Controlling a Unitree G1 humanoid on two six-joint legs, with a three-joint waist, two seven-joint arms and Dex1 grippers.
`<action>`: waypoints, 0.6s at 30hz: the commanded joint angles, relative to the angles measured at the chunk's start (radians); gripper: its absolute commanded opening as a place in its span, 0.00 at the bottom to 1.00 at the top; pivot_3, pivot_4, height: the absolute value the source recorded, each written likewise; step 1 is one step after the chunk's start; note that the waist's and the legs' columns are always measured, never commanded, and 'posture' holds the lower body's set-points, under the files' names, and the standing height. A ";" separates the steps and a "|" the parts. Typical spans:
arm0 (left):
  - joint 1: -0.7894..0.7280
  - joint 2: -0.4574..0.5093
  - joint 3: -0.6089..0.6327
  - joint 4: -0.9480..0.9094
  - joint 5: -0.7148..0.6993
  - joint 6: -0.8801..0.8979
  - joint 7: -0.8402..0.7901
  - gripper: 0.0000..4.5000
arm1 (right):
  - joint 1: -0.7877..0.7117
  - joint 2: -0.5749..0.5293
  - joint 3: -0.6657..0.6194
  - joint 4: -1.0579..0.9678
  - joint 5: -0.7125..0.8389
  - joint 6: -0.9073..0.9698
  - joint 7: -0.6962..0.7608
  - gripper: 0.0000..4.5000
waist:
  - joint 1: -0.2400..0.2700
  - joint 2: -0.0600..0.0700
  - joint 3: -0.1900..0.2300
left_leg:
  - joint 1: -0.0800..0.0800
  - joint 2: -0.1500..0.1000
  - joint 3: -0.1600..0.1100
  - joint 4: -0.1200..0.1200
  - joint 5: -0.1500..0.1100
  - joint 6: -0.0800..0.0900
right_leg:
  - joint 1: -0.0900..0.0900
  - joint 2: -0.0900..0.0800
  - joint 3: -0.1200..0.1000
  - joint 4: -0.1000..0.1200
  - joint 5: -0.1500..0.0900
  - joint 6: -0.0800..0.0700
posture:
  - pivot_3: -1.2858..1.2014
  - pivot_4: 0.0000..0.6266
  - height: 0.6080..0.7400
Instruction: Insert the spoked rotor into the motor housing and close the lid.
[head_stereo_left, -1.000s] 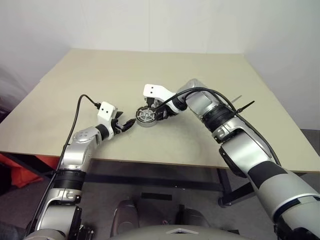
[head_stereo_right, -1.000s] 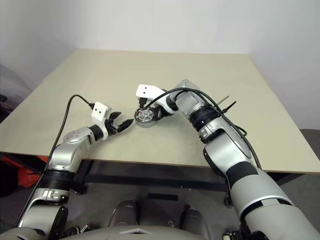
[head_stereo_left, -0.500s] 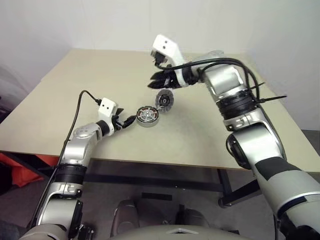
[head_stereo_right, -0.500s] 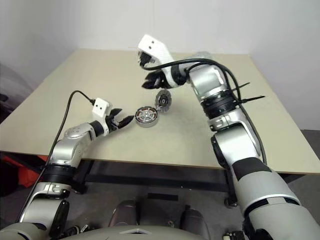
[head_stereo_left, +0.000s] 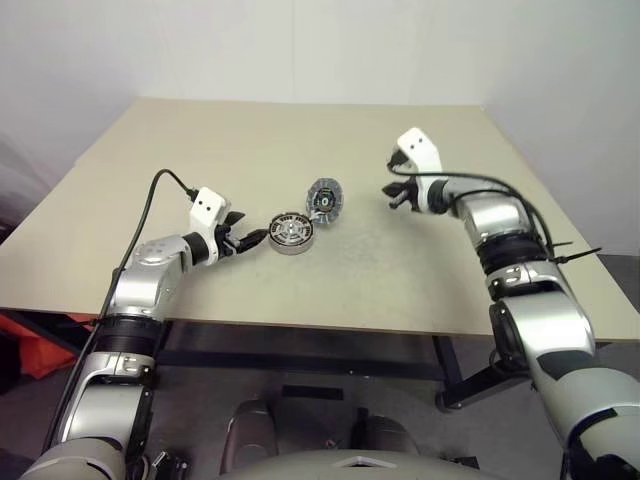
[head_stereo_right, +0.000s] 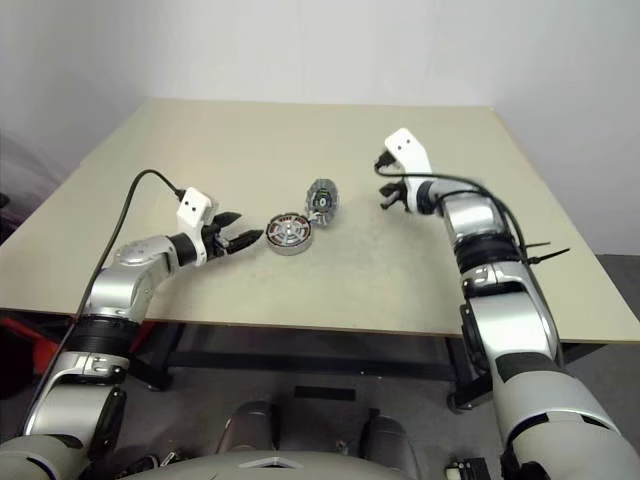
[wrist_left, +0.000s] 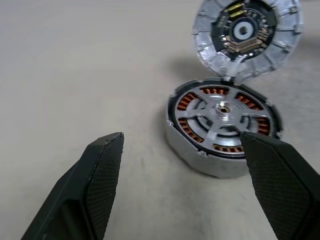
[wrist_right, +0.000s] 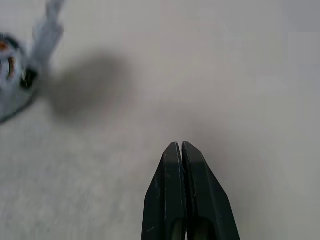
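The motor housing (head_stereo_left: 292, 233) lies flat on the table, copper windings showing around its ring. The spoked rotor (wrist_left: 221, 108) sits inside it, silver spokes over the windings. The lid (head_stereo_left: 325, 200) stands tilted up on edge at the housing's far side, its dark inner face toward me. My left gripper (head_stereo_left: 250, 238) is open just left of the housing, one finger (wrist_left: 102, 180) on bare table, the other (wrist_left: 280, 180) in front of the housing's rim, gripping nothing. My right gripper (head_stereo_left: 393, 195) hangs shut and empty over the table, well right of the lid.
The beige table (head_stereo_left: 250, 140) reaches back to a white wall. Its front edge (head_stereo_left: 330, 325) runs close below the housing, and its right edge lies beyond my right arm. Cables trail along both forearms.
My right gripper left the housing, rose, swung far to the right and shut empty. The lid now stands uncovered behind the housing. The left gripper has barely moved.
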 joint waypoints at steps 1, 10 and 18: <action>-0.023 0.043 0.007 -0.040 -0.025 0.024 -0.058 0.88 | -0.007 0.048 -0.012 -0.027 0.016 -0.021 -0.048 0.01 | 0.000 0.001 0.000 | 0.000 0.000 0.000 0.000 0.000 0.000 | 0.000 0.000 0.000 0.000 0.000 0.000 | 0.52 0.00 1.00; 0.004 0.049 0.005 -0.076 -0.025 0.044 -0.061 0.88 | -0.121 0.172 -0.066 0.123 0.054 -0.070 -0.158 0.01 | 0.006 0.001 0.001 | 0.001 0.000 0.000 0.001 0.000 0.001 | 0.001 -0.001 0.000 0.001 0.001 -0.001 | 0.52 0.00 1.00; 0.036 0.036 0.008 -0.116 -0.026 0.063 -0.037 0.88 | -0.149 0.243 -0.054 -0.014 0.100 0.012 -0.106 0.01 | 0.002 0.001 0.001 | 0.000 0.000 0.000 0.000 0.000 0.000 | 0.000 0.000 0.000 0.000 0.001 -0.001 | 0.52 0.00 1.00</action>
